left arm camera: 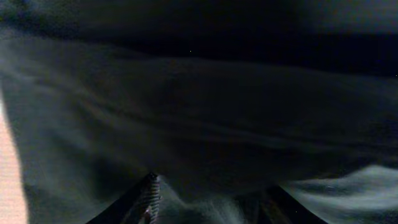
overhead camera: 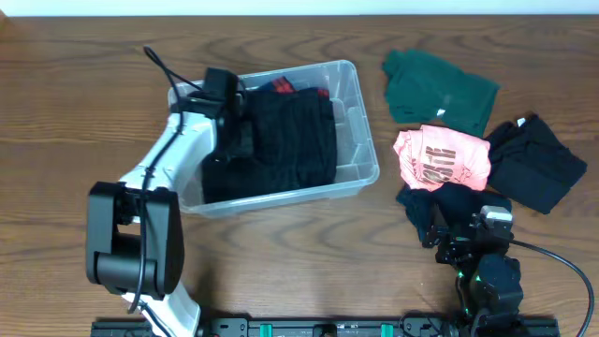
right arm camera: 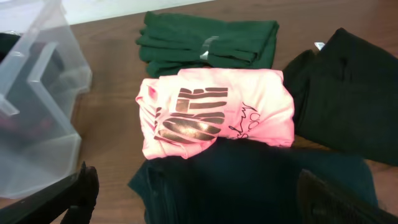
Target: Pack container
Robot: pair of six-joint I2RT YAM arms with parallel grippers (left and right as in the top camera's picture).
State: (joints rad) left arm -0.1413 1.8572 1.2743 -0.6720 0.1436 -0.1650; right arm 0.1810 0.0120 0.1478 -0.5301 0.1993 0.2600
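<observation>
My right pincer [right arm camera: 199,196] hung spread wide above the navy garment [right arm camera: 261,180], right of the container [overhead camera: 360,140]. Beyond it the pink shirt [overhead camera: 442,157], black garment [overhead camera: 538,167] and green garment [overhead camera: 438,86] lay unpacked. Inside the container, my left pincer [left arm camera: 211,202] sat against packed dark clothing [overhead camera: 290,140]; it was partly open.

On the wooden table [overhead camera: 75,103] a folded dark green garment [overhead camera: 440,86] lies farthest back, a folded pink shirt [overhead camera: 442,157] with dark lettering just in front of it, a black garment [overhead camera: 535,161] beside the pink one, and another dark garment [overhead camera: 454,201] touching the pink shirt's near edge.
</observation>
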